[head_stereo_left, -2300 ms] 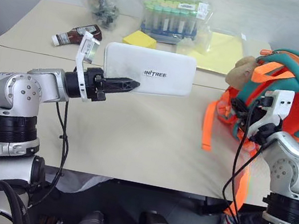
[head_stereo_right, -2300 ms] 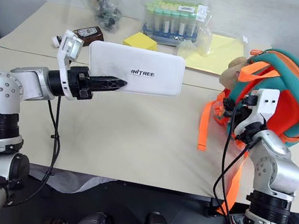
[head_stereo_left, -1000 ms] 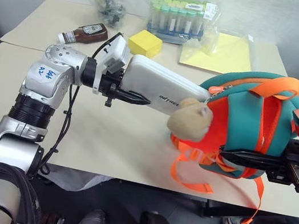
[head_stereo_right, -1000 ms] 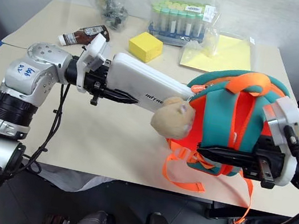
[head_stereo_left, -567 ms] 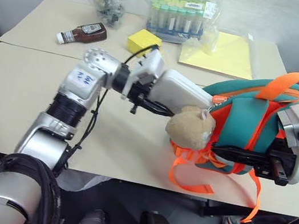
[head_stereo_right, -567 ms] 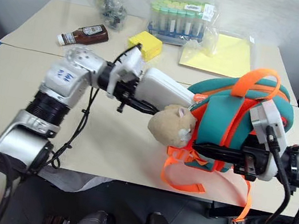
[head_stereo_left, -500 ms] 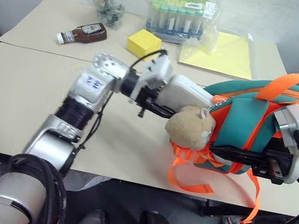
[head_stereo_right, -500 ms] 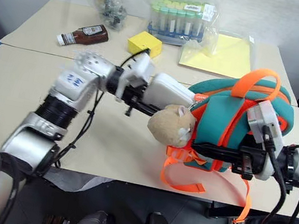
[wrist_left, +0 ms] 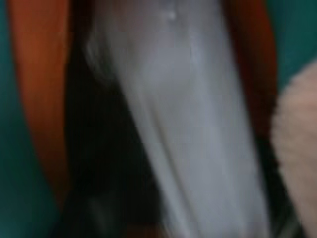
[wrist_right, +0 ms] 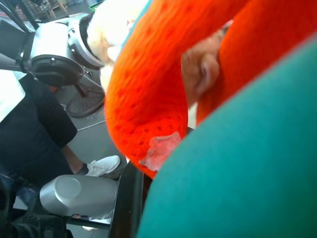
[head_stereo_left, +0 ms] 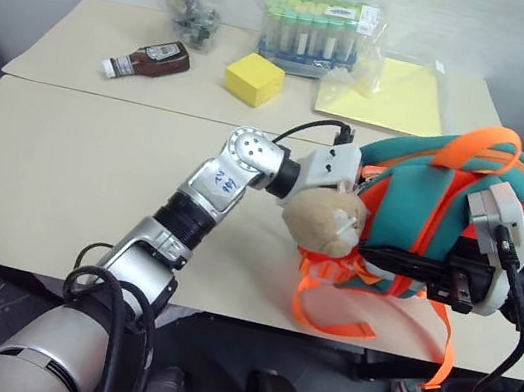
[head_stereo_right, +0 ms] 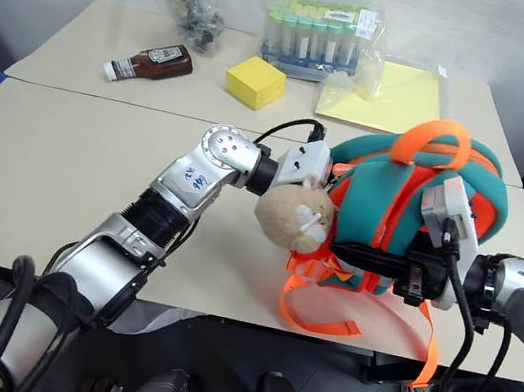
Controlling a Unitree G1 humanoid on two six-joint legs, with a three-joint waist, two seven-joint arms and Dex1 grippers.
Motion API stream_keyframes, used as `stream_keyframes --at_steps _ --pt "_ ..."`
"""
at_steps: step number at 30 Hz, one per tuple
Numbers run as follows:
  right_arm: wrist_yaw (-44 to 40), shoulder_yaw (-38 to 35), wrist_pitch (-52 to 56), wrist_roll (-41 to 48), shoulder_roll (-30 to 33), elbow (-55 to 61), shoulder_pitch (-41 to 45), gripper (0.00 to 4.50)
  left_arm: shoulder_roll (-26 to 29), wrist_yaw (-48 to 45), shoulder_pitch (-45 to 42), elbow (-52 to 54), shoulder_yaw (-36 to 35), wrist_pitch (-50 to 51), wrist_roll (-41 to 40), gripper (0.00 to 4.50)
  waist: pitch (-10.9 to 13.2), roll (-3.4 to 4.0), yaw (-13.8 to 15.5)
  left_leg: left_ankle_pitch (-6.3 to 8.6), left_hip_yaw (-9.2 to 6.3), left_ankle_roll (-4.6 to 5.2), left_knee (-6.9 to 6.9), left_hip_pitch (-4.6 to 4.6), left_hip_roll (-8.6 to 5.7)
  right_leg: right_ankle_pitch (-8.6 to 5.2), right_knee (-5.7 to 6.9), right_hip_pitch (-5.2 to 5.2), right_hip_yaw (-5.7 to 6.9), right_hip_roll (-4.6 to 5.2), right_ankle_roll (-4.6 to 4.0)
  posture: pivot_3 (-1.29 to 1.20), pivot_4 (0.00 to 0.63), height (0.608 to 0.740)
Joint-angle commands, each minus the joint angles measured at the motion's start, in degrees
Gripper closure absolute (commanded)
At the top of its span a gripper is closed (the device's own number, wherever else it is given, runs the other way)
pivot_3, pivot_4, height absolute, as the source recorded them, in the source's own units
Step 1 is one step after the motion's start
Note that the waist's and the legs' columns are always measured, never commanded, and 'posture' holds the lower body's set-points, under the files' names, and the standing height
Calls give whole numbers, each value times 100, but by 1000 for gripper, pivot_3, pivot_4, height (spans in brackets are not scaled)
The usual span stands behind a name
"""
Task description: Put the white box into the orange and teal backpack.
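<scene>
Left gripper [head_stereo_left: 352, 176] is buried in the mouth of the orange and teal backpack [head_stereo_left: 442, 213]; fingers hidden, can't tell how wide they stand or whether they grip anything. White box [wrist_left: 193, 124] lies straight ahead of it inside the dark opening, orange lining on both sides. Right gripper [head_stereo_left: 382, 261] is clamped on the backpack, holding it up beside the plush toy [head_stereo_left: 324, 217]. Step looks like release inside the bag. Next: pull the left arm straight out without dragging the box along.

A lab-like workroom: plain beige tables [head_stereo_left: 63, 171] carrying a bagged rack of capped sample tubes [head_stereo_left: 311, 30].
</scene>
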State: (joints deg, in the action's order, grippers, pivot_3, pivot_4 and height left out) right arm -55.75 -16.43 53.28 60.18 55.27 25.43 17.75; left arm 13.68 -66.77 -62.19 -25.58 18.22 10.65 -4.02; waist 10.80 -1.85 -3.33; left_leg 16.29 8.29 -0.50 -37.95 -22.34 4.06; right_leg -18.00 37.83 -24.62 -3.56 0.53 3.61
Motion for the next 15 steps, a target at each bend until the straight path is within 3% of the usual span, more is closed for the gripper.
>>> stream_keyframes --at_steps 1,2,8,12,15 --pt "66 -91 -143 4 -57 116 30 4500 575 -609 291 760 -243 290 -378 276 0 0 -22 -2 0 -5 4 4 4 -2 4 -1 0 -4 -3 0 150 740" --pt "72 -86 -146 -1 -65 116 27 4500 792 -740 371 925 -335 381 -476 15 0 0 -23 -4 -1 -10 4 6 8 -3 8 -1 2 -6 -6 0 150 740" --pt "114 55 -204 -93 -145 68 69 4500 1985 -1542 505 1634 -1075 1783 -1585 15 0 0 -10 -13 -4 -27 -1 9 15 -6 20 -1 9 -11 -11 0 150 740" --pt "140 97 -187 -109 -194 67 121 4500 2281 -1628 302 1929 -1490 2781 -2332 15 0 0 23 -9 -4 -14 -8 5 3 -4 17 2 10 1 -8 0 150 740" --pt "146 101 -170 -91 -210 79 133 4500 2071 -1082 149 2161 -1813 3218 -2706 15 0 0 43 -6 -8 -9 -11 -3 -2 -4 12 1 13 5 -5 0 150 740"
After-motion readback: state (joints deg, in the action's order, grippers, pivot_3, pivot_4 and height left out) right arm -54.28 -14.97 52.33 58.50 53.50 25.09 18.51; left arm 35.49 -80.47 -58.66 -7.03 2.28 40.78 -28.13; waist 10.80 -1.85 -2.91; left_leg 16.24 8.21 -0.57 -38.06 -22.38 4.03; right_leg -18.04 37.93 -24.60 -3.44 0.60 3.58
